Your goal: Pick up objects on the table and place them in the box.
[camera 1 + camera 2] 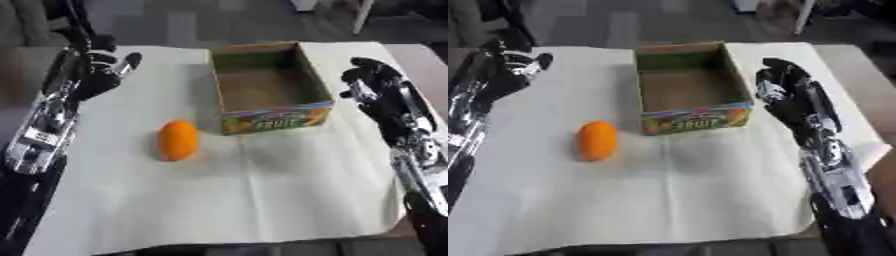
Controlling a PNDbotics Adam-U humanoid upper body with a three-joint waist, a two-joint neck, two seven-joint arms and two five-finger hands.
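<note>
An orange oval fruit (pixel 178 140) lies on the white cloth (pixel 262 200), left of and a little in front of the cardboard box (pixel 273 119). The box has a colourful fruit label on its front and looks bare inside. My left hand (pixel 103 70) hovers at the far left, well behind the fruit, fingers relaxed and holding nothing. My right hand (pixel 372 80) sits just right of the box, fingers loosely bent, holding nothing.
The cloth covers most of the table, with its front edge near the bottom of the view. A grey floor and furniture legs (pixel 360 15) show beyond the table's far edge.
</note>
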